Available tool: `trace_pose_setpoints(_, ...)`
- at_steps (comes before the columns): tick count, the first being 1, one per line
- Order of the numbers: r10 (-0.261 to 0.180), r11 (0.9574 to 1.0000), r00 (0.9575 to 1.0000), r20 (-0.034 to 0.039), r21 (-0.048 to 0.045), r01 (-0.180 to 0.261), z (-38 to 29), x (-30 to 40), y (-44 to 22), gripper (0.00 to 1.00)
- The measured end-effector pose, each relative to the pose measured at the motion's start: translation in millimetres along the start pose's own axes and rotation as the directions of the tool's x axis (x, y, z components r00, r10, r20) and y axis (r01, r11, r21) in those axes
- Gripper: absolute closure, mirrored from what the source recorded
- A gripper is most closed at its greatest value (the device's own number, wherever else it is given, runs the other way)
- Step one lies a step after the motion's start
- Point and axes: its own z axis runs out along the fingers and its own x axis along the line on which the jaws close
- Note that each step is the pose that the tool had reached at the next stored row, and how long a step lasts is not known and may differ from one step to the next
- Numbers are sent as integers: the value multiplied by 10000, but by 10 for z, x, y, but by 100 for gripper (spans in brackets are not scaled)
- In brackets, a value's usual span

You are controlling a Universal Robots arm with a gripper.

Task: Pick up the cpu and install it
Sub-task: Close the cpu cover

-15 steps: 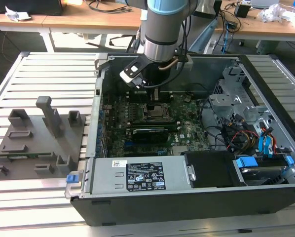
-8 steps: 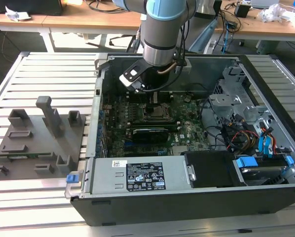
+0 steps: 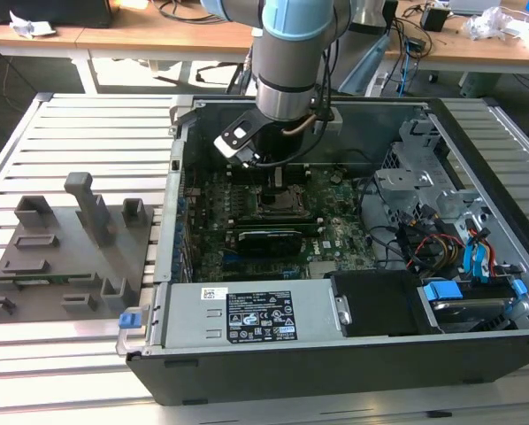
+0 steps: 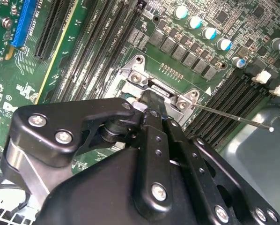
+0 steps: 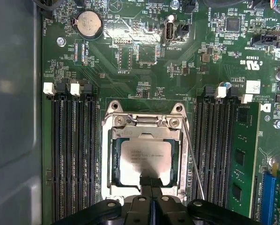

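From my station I see the arm (image 3: 287, 53) reaching down into the open case (image 3: 335, 376), which lies on its side on the slatted bench (image 3: 70, 354). The tool (image 3: 278, 181) hangs over the motherboard (image 3: 335, 235), a little toward 11 o'clock from the case's middle in the exterior view. In the first wrist view the cpu (image 5: 144, 159) lies flat inside the socket (image 5: 106, 154), silver top up, with the metal frame around all its sides. The tool (image 5: 151, 182) is closed: its two fingers are pressed together with just a thin seam between them and nothing clamped. Their tips sit at the middle of one edge of the cpu, and I cannot tell whether they touch it or hover just above. In the second wrist view the tool (image 4: 151, 96) points down at the same socket, and the thin wire lever (image 4: 233, 117) sticks out sideways, unlatched. Rows of memory slots (image 5: 74, 150) flank the socket on both sides, and a green memory stick (image 5: 238, 154) stands in one far slot. In the exterior view a grey fixture (image 3: 61, 239) sits on the bench at 9 o'clock from the case, well apart from the tool, the power supply (image 3: 247, 314) lies at 6 o'clock from the socket, and the drive cage (image 3: 415, 168) is at 3 o'clock.
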Motion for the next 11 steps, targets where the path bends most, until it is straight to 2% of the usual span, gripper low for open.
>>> trace_pose_setpoints(1,0,10000,10000,0,0,0,0,-1,22,89)
trace_pose_setpoints(4,-2,10000,10000,7,1,2,-8,-6,179,89)
trace_pose_setpoints(6,-1,10000,10000,5,1,1,-25,-7,242,89)
trace_pose_setpoints(8,0,10000,10000,35,8,0,-75,-10,266,89)
trace_pose_setpoints(11,3,10000,10000,43,8,-3,-142,-13,265,89)
